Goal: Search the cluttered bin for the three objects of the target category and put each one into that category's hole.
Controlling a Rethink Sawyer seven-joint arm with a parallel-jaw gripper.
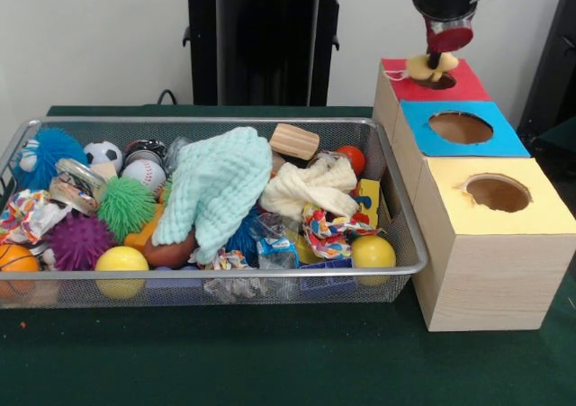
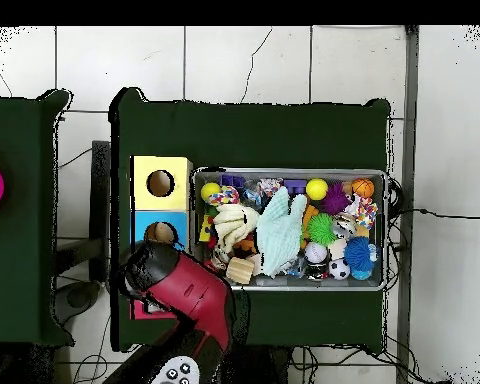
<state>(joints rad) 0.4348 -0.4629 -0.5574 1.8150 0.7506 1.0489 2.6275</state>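
My gripper (image 1: pixel 436 61) hangs over the red-surrounded hole (image 1: pixel 439 82) of the pale wooden box (image 1: pixel 486 280), at the back right in the front view. It is shut on a small pale yellow plush toy (image 1: pixel 432 67), held just above the hole. In the overhead view my arm (image 2: pixel 179 290) covers the red hole and the toy. The wire mesh bin (image 1: pixel 225 121) lies left of the box, full of clutter; it also shows in the overhead view (image 2: pixel 289 172). I cannot make out an orange striped plush in the pile.
The blue-surrounded hole (image 1: pixel 461 127) and the yellow-surrounded hole (image 1: pixel 497 193) lie nearer the camera. In the bin lie a mint knitted cloth (image 1: pixel 216 190), spiky balls (image 1: pixel 126 208), a cream rope toy (image 1: pixel 310 185), a wooden block (image 1: pixel 294 140) and yellow balls (image 1: pixel 373 251).
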